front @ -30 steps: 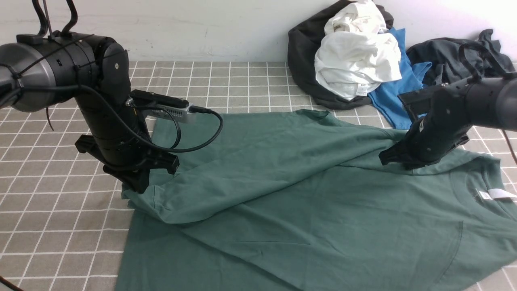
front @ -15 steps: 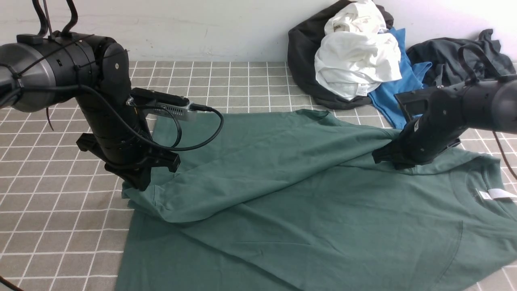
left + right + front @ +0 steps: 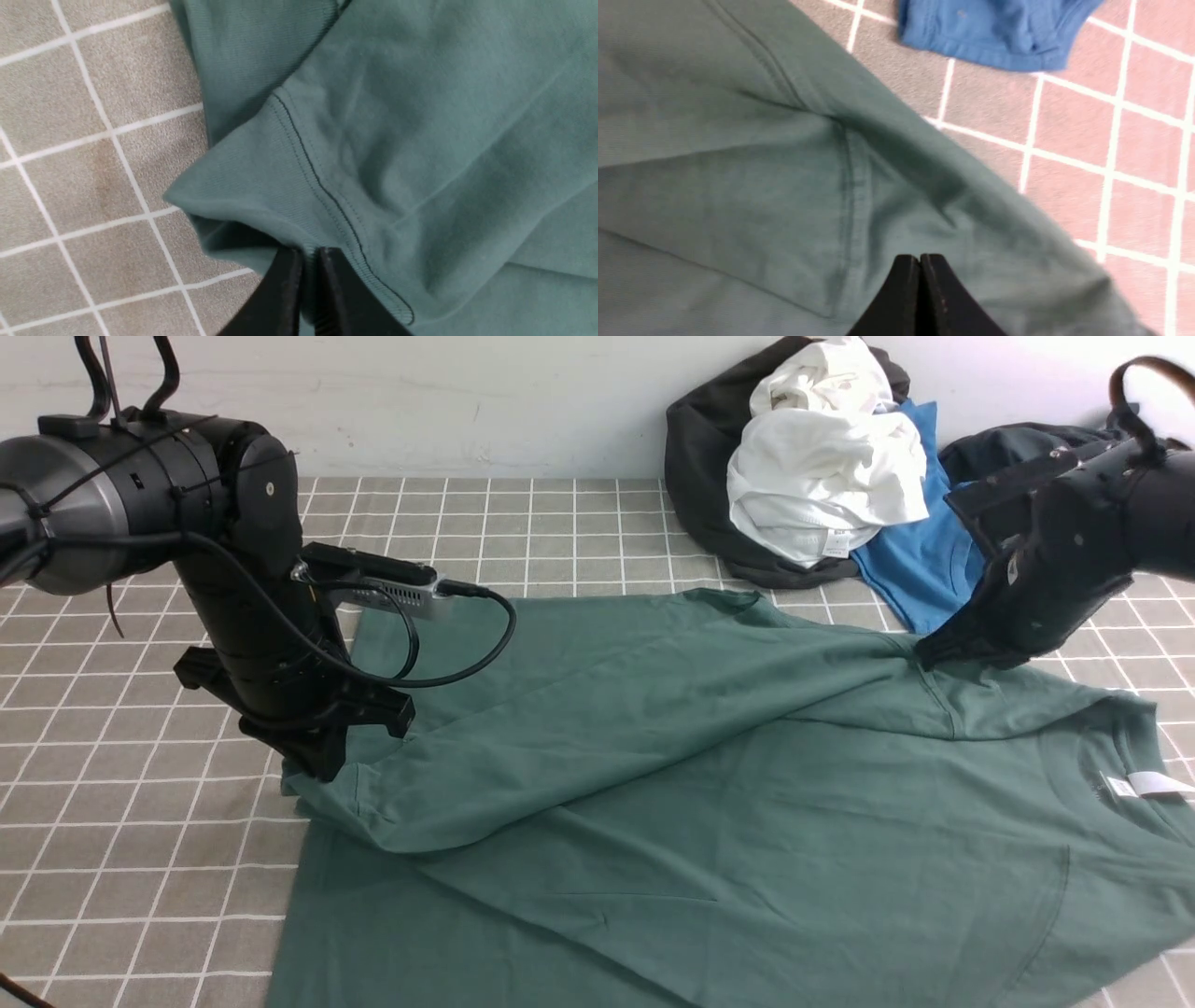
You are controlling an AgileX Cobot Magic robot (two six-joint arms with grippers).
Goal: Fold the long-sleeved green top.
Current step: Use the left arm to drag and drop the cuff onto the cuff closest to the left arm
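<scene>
The left gripper [image 3: 307, 255] is clamped on the ribbed cuff [image 3: 252, 196] of the green long-sleeved top [image 3: 709, 784], which lies spread on the checked cloth [image 3: 140, 821], one sleeve drawn across its body. The bite looks thin, at the cuff's edge, so a sharp pull could slip it free and drop the sleeve crooked. At the shoulder, the right gripper [image 3: 929, 656] has its jaws pressed together with no cloth seen between them; dragging there could rumple the fold or snag the blue T-shirt [image 3: 920, 569].
</scene>
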